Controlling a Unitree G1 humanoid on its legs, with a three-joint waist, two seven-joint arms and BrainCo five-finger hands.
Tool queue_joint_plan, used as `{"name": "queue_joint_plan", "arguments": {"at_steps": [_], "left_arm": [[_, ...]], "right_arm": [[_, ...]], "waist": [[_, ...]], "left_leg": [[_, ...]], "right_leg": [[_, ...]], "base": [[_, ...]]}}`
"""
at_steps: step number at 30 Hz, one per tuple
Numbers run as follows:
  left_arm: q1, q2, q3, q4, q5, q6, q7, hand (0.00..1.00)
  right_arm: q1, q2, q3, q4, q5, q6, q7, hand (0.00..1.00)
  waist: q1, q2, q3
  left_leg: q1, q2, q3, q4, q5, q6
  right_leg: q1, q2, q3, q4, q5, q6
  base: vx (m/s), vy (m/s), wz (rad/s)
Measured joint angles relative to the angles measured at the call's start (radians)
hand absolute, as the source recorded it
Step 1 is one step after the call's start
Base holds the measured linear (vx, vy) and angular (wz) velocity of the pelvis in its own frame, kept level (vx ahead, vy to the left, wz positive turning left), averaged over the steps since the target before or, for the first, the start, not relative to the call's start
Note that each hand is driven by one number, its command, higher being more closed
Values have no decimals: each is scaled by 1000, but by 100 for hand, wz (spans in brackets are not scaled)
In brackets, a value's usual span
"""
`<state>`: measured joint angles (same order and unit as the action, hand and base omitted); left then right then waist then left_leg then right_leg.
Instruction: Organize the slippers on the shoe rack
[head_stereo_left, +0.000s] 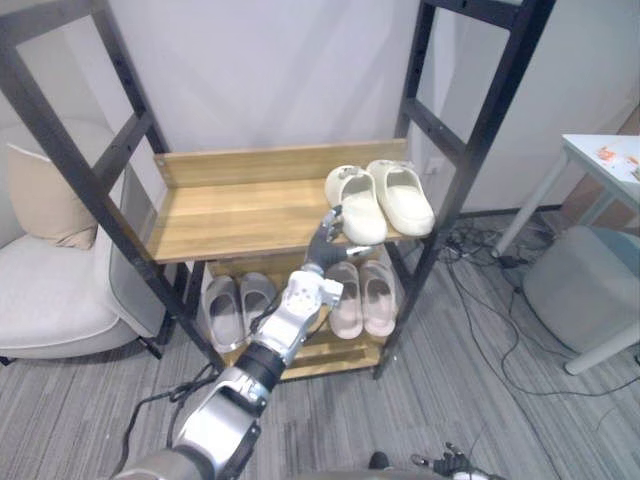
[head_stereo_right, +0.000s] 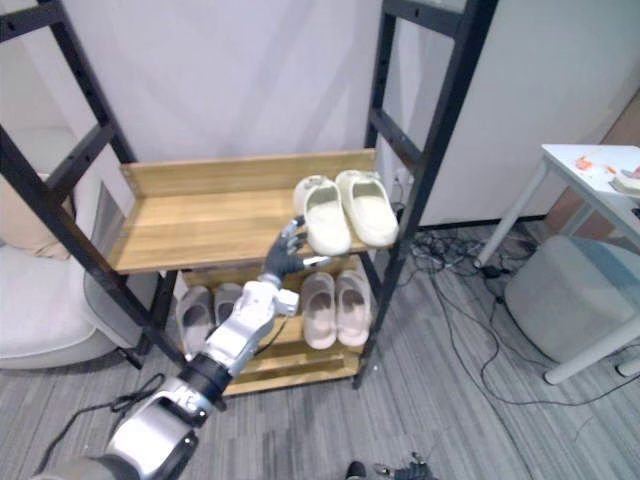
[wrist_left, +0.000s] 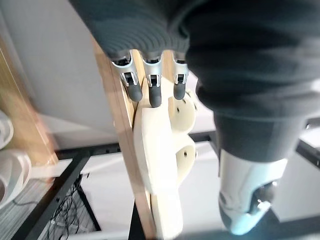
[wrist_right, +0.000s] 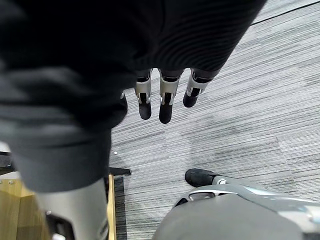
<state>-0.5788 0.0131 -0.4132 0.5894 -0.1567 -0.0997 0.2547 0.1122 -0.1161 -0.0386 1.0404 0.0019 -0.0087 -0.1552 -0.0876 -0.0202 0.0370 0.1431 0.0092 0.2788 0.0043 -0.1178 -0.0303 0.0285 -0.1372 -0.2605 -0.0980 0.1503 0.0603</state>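
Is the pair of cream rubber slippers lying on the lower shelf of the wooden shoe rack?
No, the cream rubber slippers lie on the upper wooden shelf, at its right end.

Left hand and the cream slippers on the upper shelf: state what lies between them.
Nothing. In the left wrist view the straight fingers of the left hand reach the nearer cream slipper at the front edge of the upper shelf.
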Motion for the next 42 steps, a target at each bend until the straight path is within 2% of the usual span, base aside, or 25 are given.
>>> {"name": "queue_joint_plan", "arguments": {"at_steps": [6, 10, 18, 21, 24, 30, 37, 42], "left_arm": [[-34, 2, 9, 54, 0, -2, 8, 0], [-69, 4, 44, 103, 0, 4, 25, 0], [-76, 9, 74, 105, 7, 8, 27, 0], [-76, 17, 75, 84, 8, 25, 23, 0], [-45, 36, 75, 14, 7, 40, 15, 0], [74, 59, 53, -226, -5, 35, -23, 0], [257, 92, -62, -468, -83, 15, -115, 0], [411, 107, -149, -554, -141, 15, -202, 0]], "right_arm": [[0, 4, -19, 0, 0, 1, 5, 0], [-1, 9, -32, 0, 0, 0, 6, 0], [-2, 11, -35, -1, 0, -4, 5, 0], [-3, 11, -35, -2, 0, -4, 7, 0], [-9, 9, -34, -2, 0, -4, 10, 0], [-13, 7, -25, -1, 0, -4, 15, 0], [-15, -5, 8, 15, 0, -3, 20, 0], [-27, -8, 19, 43, 0, -2, 20, 0]], "waist": [[0, 0, 0], [-12, 0, 0], [-19, 0, 0], [-19, 2, 1], [-19, 7, 4], [-17, 9, 6], [20, 7, 8], [35, 5, 8]], "left_leg": [[-1, -1, 15, 0, 0, -1], [0, -1, 20, 0, -4, -5], [2, 0, 25, 0, -6, -8], [0, 0, 19, 0, -6, -8], [-2, 1, 12, 0, -1, 0], [-1, -1, -33, 1, 2, 3], [1, -1, -99, 16, 3, 4], [1, -1, -134, 16, 7, 4]], "right_leg": [[-8, 0, 14, 0, 3, 1], [-9, 0, 20, 0, 4, 2], [-10, 2, 23, 0, 4, 2], [-9, 2, 17, 0, 4, 2], [-9, 2, 6, 0, 3, 3], [16, -2, -39, 0, -10, 5], [59, -5, -102, 0, -25, 2], [79, -7, -137, 0, -35, 0]], "base": [[-5, -1, -6], [-7, 0, -3], [0, 0, 0], [3, -4, 3], [12, -11, 5], [23, -7, 21], [4, -11, 27], [-13, -11, 22]]}}
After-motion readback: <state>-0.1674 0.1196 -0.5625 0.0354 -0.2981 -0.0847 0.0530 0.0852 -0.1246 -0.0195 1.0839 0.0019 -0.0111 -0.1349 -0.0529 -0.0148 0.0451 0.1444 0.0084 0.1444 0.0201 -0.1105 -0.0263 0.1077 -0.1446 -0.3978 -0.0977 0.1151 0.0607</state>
